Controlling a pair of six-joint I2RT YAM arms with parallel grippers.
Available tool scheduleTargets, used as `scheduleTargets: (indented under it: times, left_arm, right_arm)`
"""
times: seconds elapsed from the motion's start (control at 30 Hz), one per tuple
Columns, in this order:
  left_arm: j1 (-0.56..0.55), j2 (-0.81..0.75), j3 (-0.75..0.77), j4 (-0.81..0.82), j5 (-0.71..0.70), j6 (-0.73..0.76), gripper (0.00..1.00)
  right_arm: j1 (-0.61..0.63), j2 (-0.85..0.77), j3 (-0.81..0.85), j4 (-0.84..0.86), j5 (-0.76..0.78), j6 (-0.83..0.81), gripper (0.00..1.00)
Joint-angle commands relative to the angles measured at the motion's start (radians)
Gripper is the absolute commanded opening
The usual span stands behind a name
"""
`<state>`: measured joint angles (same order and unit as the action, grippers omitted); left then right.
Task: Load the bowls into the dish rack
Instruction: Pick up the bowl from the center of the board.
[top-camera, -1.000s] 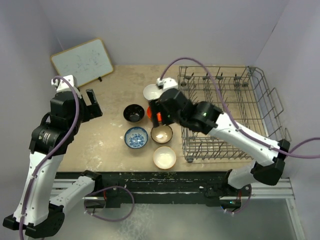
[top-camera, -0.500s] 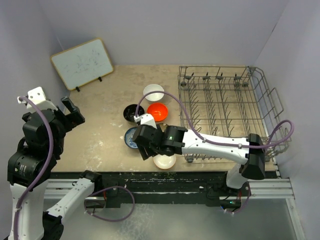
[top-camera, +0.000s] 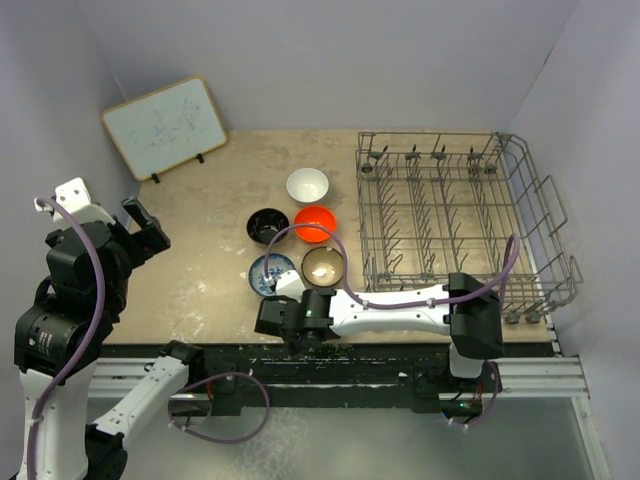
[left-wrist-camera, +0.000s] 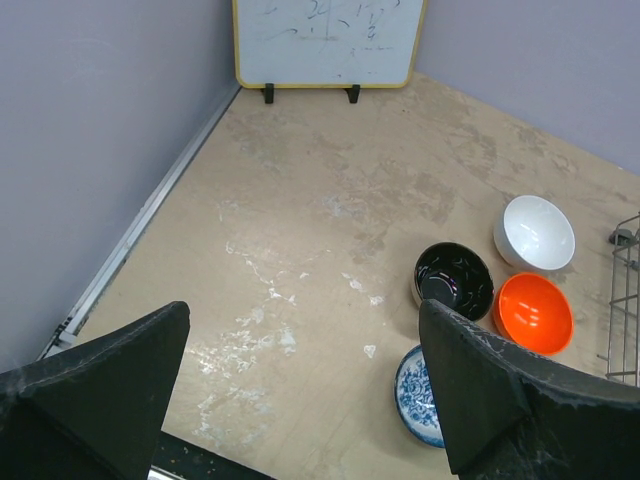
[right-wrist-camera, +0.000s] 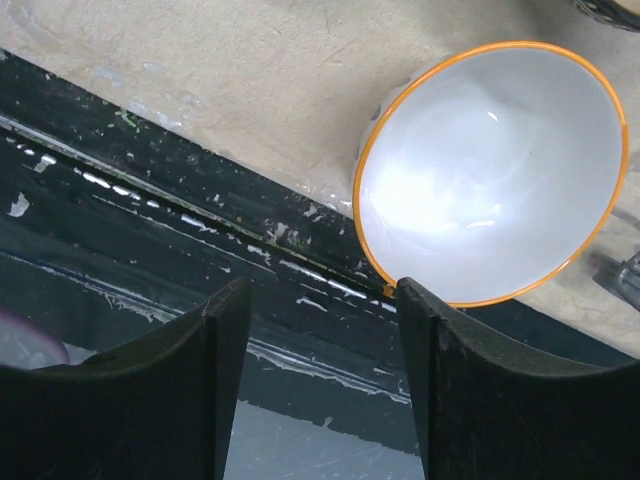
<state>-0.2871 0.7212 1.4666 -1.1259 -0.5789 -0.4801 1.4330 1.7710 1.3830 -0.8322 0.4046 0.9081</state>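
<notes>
**Ana:** Where do the bowls sit?

**Ben:** On the counter (top-camera: 220, 190), at 9 o'clock of the dish rack (top-camera: 452, 230). The white bowl (top-camera: 307, 185) lies at 12 o'clock of the orange-red bowl (top-camera: 315, 223), and the black bowl (top-camera: 267, 225) is just beside that one at 9 o'clock. Nearer the arms, the blue-and-white bowl (top-camera: 270, 272) is at 9 o'clock of the brown bowl (top-camera: 323, 266).

**Ana:** And the sixth?

**Ben:** The cream-beige bowl (right-wrist-camera: 490, 175) stands upright at the counter's near edge. The right arm hides it from above, so only the right wrist camera shows it.

**Ana:** Is the right end effector (right-wrist-camera: 320, 300) gripping it?

**Ben:** No, it's released. The fingers are parted over the dark frame below the counter's edge, with nothing between them. The bowl is at 1 o'clock of them, outside the gap. One fingertip (right-wrist-camera: 410, 300) sits right at the bowl's orange rim (whether it touches, I can't tell).

**Ana:** The left end effector (top-camera: 140, 222)?

**Ben:** Released too, jaws wide. It hangs high over the counter's 9 o'clock side, well apart from every bowl. The whiteboard (top-camera: 165, 125) leans in the 11 o'clock corner.
</notes>
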Motion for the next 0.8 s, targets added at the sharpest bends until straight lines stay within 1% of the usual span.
scheduleTargets:
  times: [0.0, 0.1, 0.17, 0.37, 0.57, 0.63, 0.77]
  left_arm:
    - [0.005, -0.013, -0.015, 0.006, 0.007, -0.019, 0.99]
    - [0.005, -0.018, -0.032, 0.008, -0.002, -0.024, 0.99]
    - [0.005, -0.022, -0.039, 0.010, -0.010, -0.023, 0.99]
    - [0.005, -0.026, -0.060, 0.033, -0.039, -0.017, 0.99]
    - [0.005, -0.025, -0.082, 0.062, -0.062, -0.009, 0.99]
    - [0.005, -0.025, -0.092, 0.071, -0.066, -0.008, 0.99]
    - [0.006, -0.018, -0.106, 0.084, -0.064, -0.009, 0.99]
  right_arm:
    - [-0.003, 0.004, -0.009, -0.012, 0.038, 0.048, 0.62]
    - [-0.004, 0.024, -0.020, 0.022, 0.033, 0.033, 0.57]
    - [-0.005, 0.039, -0.017, 0.034, 0.047, 0.019, 0.51]
    - [-0.015, 0.111, 0.029, 0.026, 0.079, -0.017, 0.50]
    - [-0.063, 0.106, 0.008, 0.049, 0.095, -0.045, 0.47]
    - [-0.083, 0.101, -0.006, 0.066, 0.089, -0.063, 0.35]
    - [-0.087, 0.103, -0.016, 0.092, 0.076, -0.096, 0.18]
